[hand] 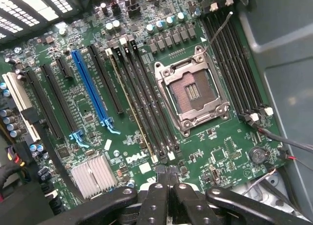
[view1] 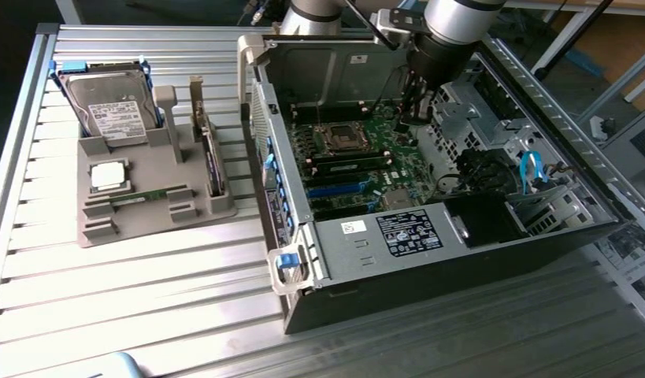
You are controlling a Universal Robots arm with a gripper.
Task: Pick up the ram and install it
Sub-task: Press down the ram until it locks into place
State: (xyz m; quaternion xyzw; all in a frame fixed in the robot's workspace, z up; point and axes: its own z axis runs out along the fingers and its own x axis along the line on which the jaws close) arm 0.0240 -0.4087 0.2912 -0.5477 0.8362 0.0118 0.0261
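Ram (view1: 133, 198) is not in the gripper (hand: 167, 173), whose fingers are clenched tight together with nothing between them. We see it poised inside the open computer case (view1: 574, 228), just over the near edge of the motherboard (hand: 230, 146), below the ends of the memory slots. Directly ahead of the fingertips, one slot carries a thin pale board edge (hand: 131, 105) between white latches. It looks to us like a module already standing there, though we cannot be sure. Beside those slots lies the empty CPU socket (hand: 192, 90). Further out, on the exterior view's left and well apart from the arm, the grey holder (view1: 143, 224) keeps the slim green stick lying in its front groove, near the silver processor chip (view1: 109, 175) and the hard drive (view1: 112, 110). We judge the pick not yet made for that stick. Taking it calls for jaws parted and lined up along its narrow length.
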